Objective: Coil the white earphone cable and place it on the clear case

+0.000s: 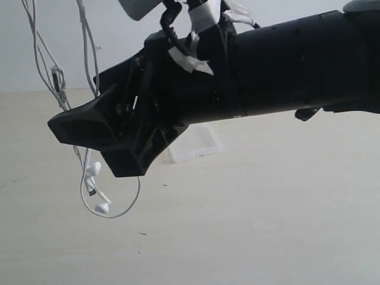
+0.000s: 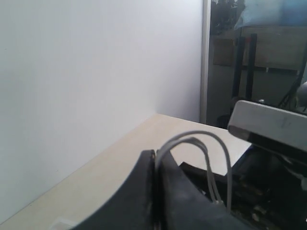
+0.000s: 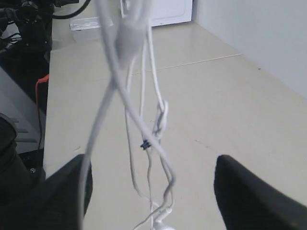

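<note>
The right arm's black bulk crosses the exterior view and hides part of the clear case (image 1: 197, 143), which lies on the counter (image 1: 267, 225) behind it. At the left the white earphone cable (image 1: 57, 78) hangs in the air, its earbuds (image 1: 93, 170) dangling low. Only the right wrist view shows the right end effector (image 3: 151, 187) spread wide with cable strands between its fingers. Only the left wrist view shows the left end effector (image 2: 155, 165) pinched narrow on cable loops.

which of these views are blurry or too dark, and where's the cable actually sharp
exterior view: the dark right arm fills the frame and hides part of the case, cable fairly sharp; right wrist view: cable near the lens blurred; left wrist view: left gripper dark and soft against a bright wall
</note>
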You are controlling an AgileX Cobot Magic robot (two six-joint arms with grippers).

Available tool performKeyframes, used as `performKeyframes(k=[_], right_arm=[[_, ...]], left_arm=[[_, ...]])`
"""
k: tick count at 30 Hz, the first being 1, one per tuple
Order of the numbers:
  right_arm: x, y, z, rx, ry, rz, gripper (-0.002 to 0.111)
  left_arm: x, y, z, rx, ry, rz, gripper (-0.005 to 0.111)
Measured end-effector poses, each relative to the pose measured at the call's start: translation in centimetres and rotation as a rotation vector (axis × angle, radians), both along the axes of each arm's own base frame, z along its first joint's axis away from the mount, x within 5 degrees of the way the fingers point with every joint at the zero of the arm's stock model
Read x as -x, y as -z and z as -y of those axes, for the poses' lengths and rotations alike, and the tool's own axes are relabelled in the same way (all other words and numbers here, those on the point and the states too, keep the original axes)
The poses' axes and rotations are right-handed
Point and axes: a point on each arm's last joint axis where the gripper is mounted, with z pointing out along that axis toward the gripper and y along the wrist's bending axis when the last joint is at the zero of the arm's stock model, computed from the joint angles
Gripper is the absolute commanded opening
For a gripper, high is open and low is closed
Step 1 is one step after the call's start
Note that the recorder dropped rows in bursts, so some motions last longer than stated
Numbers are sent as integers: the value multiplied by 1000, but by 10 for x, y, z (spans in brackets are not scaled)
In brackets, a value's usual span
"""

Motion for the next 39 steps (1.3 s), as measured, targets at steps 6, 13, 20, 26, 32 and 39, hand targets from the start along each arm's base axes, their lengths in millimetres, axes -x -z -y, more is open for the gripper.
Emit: performKeyframes(k=[6,13,20,26,32,39], right_arm=[[6,-11,9,9,23,16,69],[7,-14,13,20,41,26,45],[5,-14,13,32,62,42,22],[5,-14,14,32,66,43,22],[5,-14,14,30,68,41,22],[4,-16,13,7,79,31,22]], left_arm=[[0,0,0,1,0,-1,0],[0,0,0,4,0,-4,0],[0,0,0,5,0,-6,0],[0,0,0,5,0,-6,0],[0,0,0,3,0,-5,0],[0,0,0,3,0,-5,0]])
